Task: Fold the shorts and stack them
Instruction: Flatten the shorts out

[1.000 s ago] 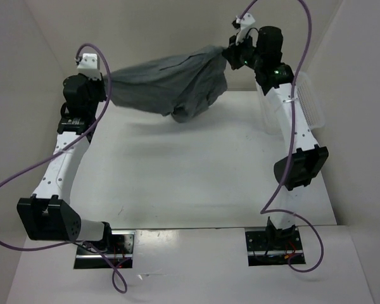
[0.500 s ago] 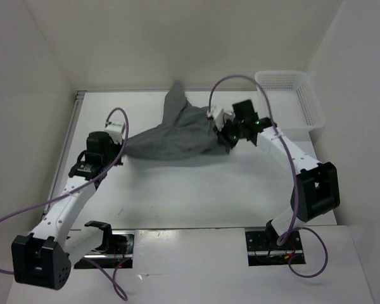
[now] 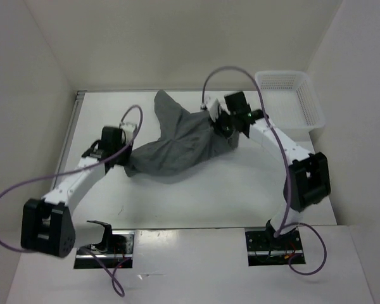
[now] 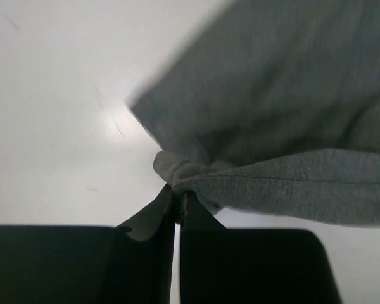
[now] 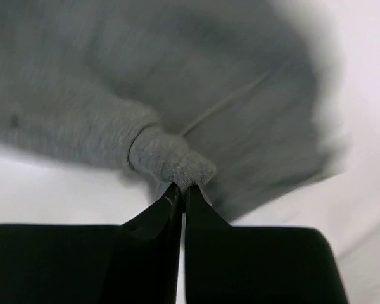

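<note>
Shorts (image 3: 180,142): grey, crumpled, unfolded. They lie across the middle-to-far part of the tabletop (image 3: 196,196), stretched slantwise between the two arms. One loose flap points toward the far wall. The wider bulk sags toward the left arm.

Left tool (image 4: 177,197): fingers pressed together on a small bunched fold at the left end of the shorts. In the left wrist view the cloth runs away from the tips to the right, with bare tabletop showing to the left of it.

Right tool (image 5: 182,189): fingers pressed together on a rolled nub of cloth at the right end. The rest of the cloth there is blurred.

Basket (image 3: 304,95): white mesh, far right corner of the tabletop, apart from the shorts and beyond the right arm.
</note>
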### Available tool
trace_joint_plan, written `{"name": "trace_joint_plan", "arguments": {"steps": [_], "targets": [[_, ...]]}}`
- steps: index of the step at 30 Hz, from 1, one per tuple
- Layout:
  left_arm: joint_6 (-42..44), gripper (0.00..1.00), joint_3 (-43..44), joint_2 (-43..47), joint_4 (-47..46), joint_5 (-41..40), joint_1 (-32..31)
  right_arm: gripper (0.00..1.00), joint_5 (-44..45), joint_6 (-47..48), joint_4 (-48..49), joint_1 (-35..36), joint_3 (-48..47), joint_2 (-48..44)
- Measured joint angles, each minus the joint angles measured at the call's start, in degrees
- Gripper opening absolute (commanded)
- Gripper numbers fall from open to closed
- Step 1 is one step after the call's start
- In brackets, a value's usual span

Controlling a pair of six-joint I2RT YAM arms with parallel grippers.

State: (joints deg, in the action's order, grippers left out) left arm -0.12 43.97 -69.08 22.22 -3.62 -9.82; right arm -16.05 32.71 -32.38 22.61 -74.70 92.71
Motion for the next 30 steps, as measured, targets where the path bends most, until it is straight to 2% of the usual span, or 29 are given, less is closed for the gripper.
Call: {"name": "trace_joint_plan", "arguments": {"steps": [2, 4, 6, 8, 10, 12, 15, 18, 22, 23, 25, 26, 28, 30], "targets": [[0.0, 0.00, 12.4, -8.3, -2.2, -1.7, 1.1, 0.00, 3.4, -3.5, 4.4, 0.0, -13.8, 6.8], [0.0, 0.00, 28.2, -16.0, -8.9, -3.3, 3.2, 0.00, 7.3, -7.2, 7.4, 0.0, -30.5, 14.0], [0.0, 0.00, 41.5, -20.2, -13.3, -4.7, 5.8, 0.00, 9.9, -10.3, 9.8, 0.0, -43.9, 18.9], [-0.1, 0.00, 51.3, -21.4, -16.4, -5.3, 8.3, 0.00, 10.9, -12.7, 11.4, -0.2, -52.0, 20.3], [-0.1, 0.00, 55.7, -19.5, -18.8, -5.6, 10.6, 0.00, 10.8, -14.0, 12.2, -0.3, -56.2, 19.3], [-0.1, 0.00, 52.9, -14.8, -20.6, -6.1, 11.6, 0.00, 9.9, -14.3, 12.6, -0.3, -56.2, 16.7], [-0.1, 0.00, 38.4, -5.1, -22.9, -6.7, 10.2, 0.00, 8.3, -12.2, 11.9, -0.3, -49.8, 11.2], [-0.1, 0.00, 23.5, 1.5, -22.5, -6.8, 8.3, 0.00, 5.6, -7.0, 10.3, -0.2, -37.6, 5.6], [0.0, 0.12, 7.2, 2.6, -15.5, -5.7, 7.8, 0.00, 4.7, 1.5, 7.9, 1.8, -17.0, 1.7], [0.0, 0.17, 3.8, 2.8, -13.0, -5.1, 7.7, 0.00, 4.7, 3.5, 7.5, 2.8, -11.4, 1.3], [0.2, 0.50, -2.2, 4.0, -7.4, -3.2, 7.2, 0.00, 4.7, 7.1, 5.9, 5.6, -0.5, 1.2], [0.1, 0.63, -5.0, 5.6, -4.2, -2.2, 6.6, 0.00, 4.5, 8.5, 5.2, 7.0, 4.9, 1.2], [0.1, 0.74, -8.8, 10.4, 2.9, 0.3, 5.3, 0.00, 4.2, 10.6, 2.3, 9.4, 12.9, 1.2], [0.1, 0.75, -10.2, 15.9, 8.3, 2.8, 4.2, 0.00, 3.7, 12.0, 0.8, 10.2, 18.6, -0.2]]}}
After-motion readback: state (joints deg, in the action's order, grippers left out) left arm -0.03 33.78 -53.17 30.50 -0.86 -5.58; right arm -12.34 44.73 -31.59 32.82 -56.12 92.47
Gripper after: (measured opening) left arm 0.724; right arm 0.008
